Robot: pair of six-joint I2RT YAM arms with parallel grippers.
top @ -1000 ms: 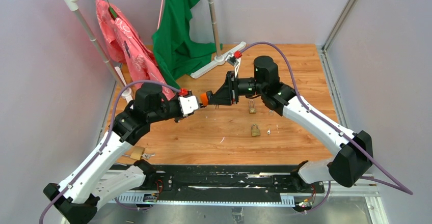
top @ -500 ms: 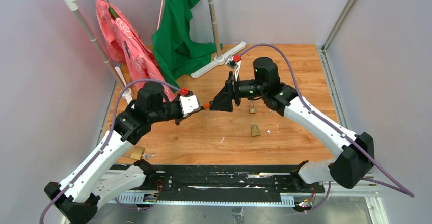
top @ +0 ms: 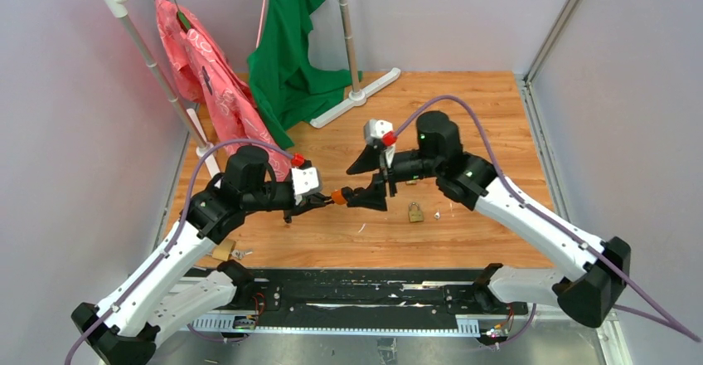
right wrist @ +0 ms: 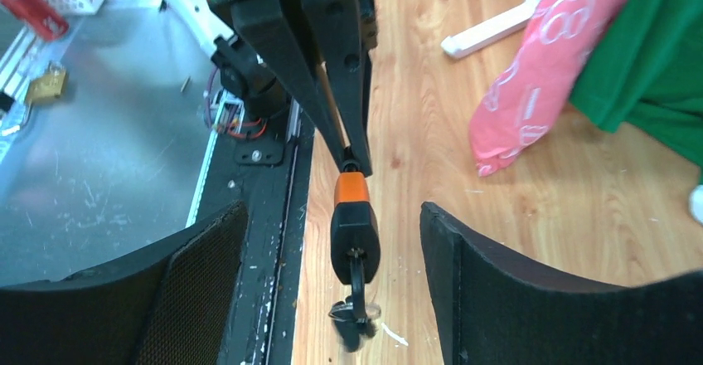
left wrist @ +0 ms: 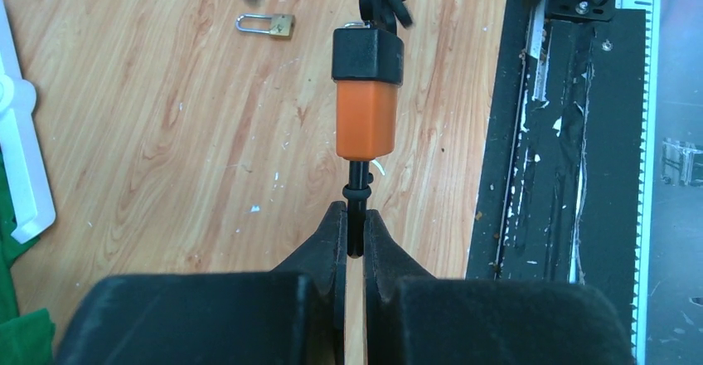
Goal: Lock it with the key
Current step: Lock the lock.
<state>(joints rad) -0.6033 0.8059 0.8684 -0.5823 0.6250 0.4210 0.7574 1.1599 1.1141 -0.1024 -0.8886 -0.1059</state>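
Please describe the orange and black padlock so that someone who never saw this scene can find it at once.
Look above the middle of the wooden table, where the two arms meet. The orange and black padlock hangs in the air there, its thin black shackle pinched by the left gripper. Unlike the small brass padlock lying on the wood, it has a coloured body and is held up.

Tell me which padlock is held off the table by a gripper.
The orange-and-black padlock, held by its shackle in the left gripper. The brass padlocks lie on the table.
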